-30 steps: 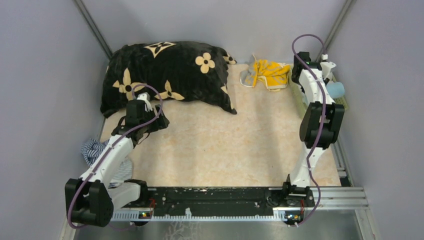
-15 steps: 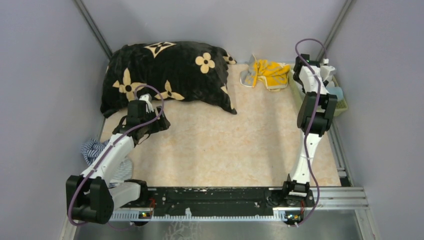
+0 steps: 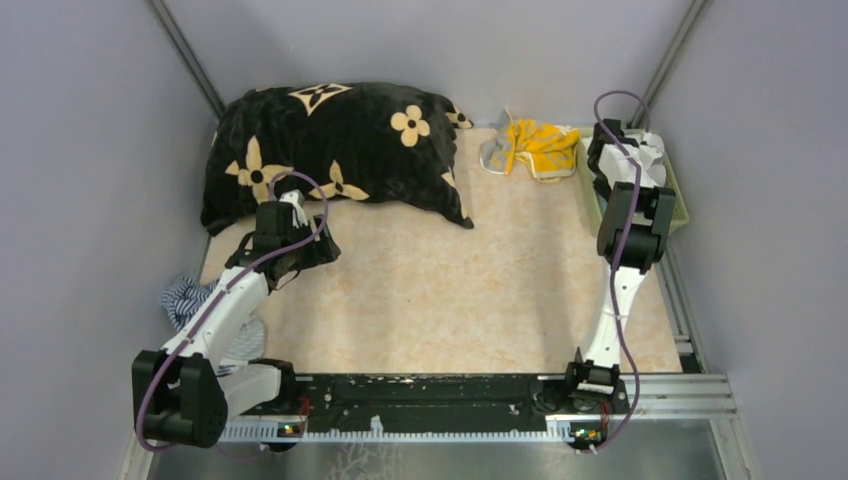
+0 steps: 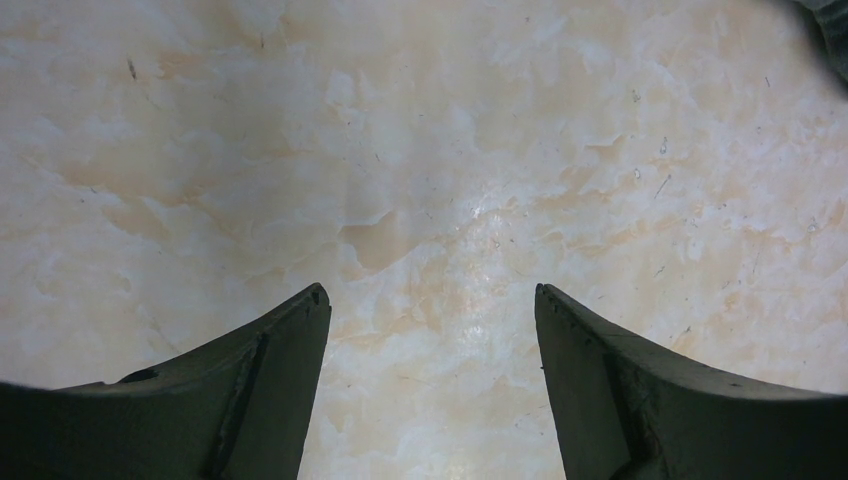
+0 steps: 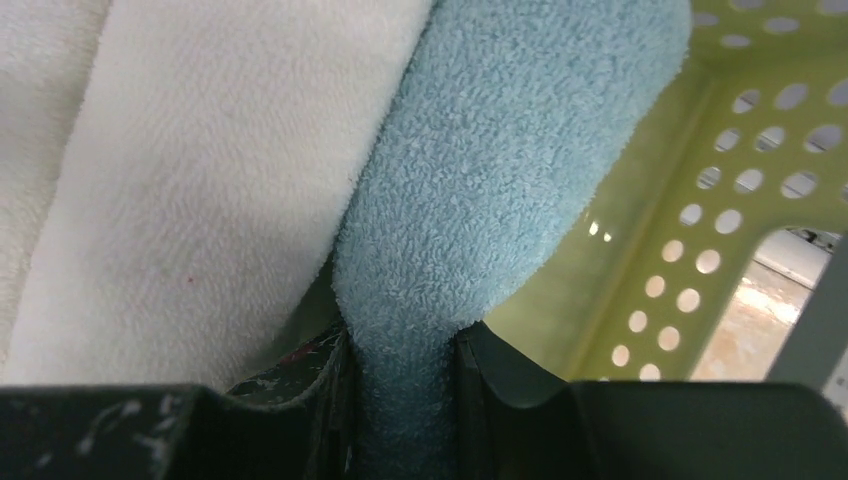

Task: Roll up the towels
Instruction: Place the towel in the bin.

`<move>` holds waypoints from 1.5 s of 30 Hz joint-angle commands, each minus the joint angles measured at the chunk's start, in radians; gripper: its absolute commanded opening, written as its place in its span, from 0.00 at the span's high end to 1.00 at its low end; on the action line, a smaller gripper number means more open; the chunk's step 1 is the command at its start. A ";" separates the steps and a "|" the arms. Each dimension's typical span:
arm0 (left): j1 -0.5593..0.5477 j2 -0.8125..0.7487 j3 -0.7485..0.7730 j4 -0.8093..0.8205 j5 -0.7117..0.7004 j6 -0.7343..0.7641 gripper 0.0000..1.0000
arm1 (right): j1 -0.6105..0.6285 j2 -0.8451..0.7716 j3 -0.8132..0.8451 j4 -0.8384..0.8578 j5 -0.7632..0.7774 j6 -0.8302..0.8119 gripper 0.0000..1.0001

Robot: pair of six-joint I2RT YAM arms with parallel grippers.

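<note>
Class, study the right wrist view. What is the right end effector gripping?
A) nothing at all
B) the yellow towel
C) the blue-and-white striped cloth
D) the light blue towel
D: the light blue towel runs down between the closed fingers of the right end effector, inside the green perforated basket.

The light blue towel (image 5: 500,180) is nubby terry cloth, the green basket (image 5: 720,240) smooth perforated plastic.
</note>
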 commanded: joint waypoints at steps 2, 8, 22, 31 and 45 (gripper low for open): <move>0.006 -0.020 -0.006 -0.008 -0.004 -0.006 0.19 | -0.022 -0.040 -0.064 0.183 -0.132 -0.018 0.95; 0.006 -0.021 -0.015 -0.004 -0.002 -0.010 0.19 | -0.038 -0.084 -0.160 0.327 -0.178 -0.033 0.83; 0.006 -0.018 -0.016 -0.008 -0.007 -0.014 0.19 | -0.038 -0.121 -0.163 0.250 -0.177 0.001 0.37; 0.005 -0.022 -0.016 -0.010 -0.011 -0.014 0.19 | -0.037 -0.191 -0.204 0.243 -0.150 0.034 0.26; 0.006 -0.033 -0.021 -0.008 -0.014 -0.011 0.19 | -0.038 -0.332 -0.215 0.190 -0.137 0.002 0.08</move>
